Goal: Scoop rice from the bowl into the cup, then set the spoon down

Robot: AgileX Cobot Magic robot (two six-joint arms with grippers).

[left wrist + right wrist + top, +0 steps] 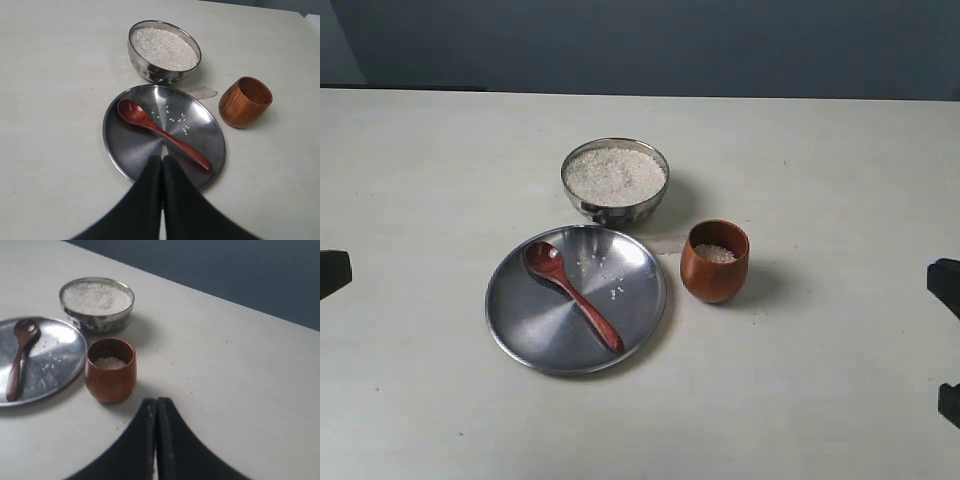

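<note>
The steel bowl [615,181] stands at the middle back, heaped with white rice [614,175]. In front of it on a wide steel plate [535,335] the dark wooden spoon [572,294] lies flat, held by nothing. The wooden cup [715,261] stands right of the plate with a little rice inside. My left gripper [162,158] is shut and empty, held back from the plate's near rim. My right gripper [157,401] is shut too, empty, off to the side of the cup [110,369]. In the exterior view only dark bits of the arms show at the far left [332,272] and right [946,285] edges.
A few loose rice grains [613,291] lie scattered on the plate. A small glint [202,92] marks the table between bowl and plate. The pale table runs back to a dark wall behind the bowl.
</note>
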